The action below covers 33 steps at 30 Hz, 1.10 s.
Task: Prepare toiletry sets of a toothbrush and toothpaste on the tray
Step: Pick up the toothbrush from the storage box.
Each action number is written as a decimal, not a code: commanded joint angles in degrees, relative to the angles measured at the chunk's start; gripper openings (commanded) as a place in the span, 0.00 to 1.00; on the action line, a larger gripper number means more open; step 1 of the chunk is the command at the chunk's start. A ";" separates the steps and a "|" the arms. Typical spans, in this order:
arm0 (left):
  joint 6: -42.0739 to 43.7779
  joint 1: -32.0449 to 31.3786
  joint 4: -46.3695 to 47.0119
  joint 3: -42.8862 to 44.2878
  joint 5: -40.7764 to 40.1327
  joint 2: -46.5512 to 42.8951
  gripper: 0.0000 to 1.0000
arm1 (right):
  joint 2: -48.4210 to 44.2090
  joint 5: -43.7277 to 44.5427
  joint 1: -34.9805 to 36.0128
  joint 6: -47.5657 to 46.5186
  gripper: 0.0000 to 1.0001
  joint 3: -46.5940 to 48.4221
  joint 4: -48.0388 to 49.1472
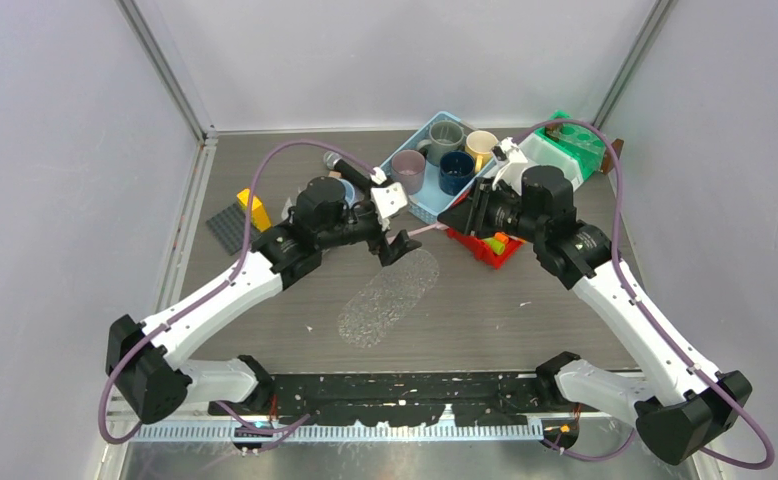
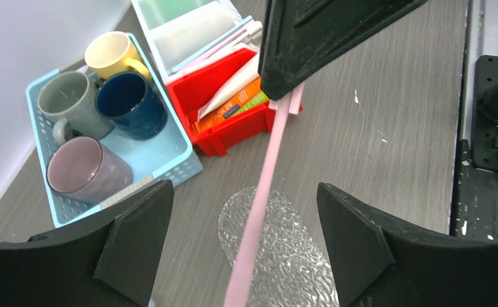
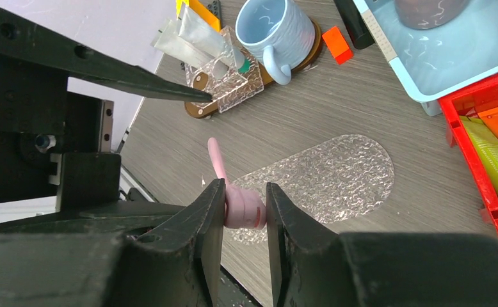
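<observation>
— Over the clear oval tray (image 3: 336, 173), what do we record?
— We record the pink toothbrush (image 2: 262, 185) clamped in the right gripper (image 3: 244, 195), held in the air. The left gripper (image 2: 243, 192) has its fingers wide apart, either side of the shaft. Toothpaste tubes (image 2: 233, 105) lie in the red bin (image 2: 224, 137).

The desk (image 1: 525, 330) looks like matt grey wood-grain laminate, the tray (image 1: 390, 297) at the centre of the frame is clear plastic with a pebbled, glinting surface, the pink toothbrush (image 2: 264, 179) is smooth satin plastic, the red bin (image 2: 230, 134) is glossy plastic, and the mugs (image 2: 130, 102) are shiny glazed ceramic.
</observation>
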 commanded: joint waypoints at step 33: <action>13.57 -6.45 2.86 6.27 -3.47 8.51 0.00 | 0.01 0.46 1.23 -3.45 0.04 -0.19 2.89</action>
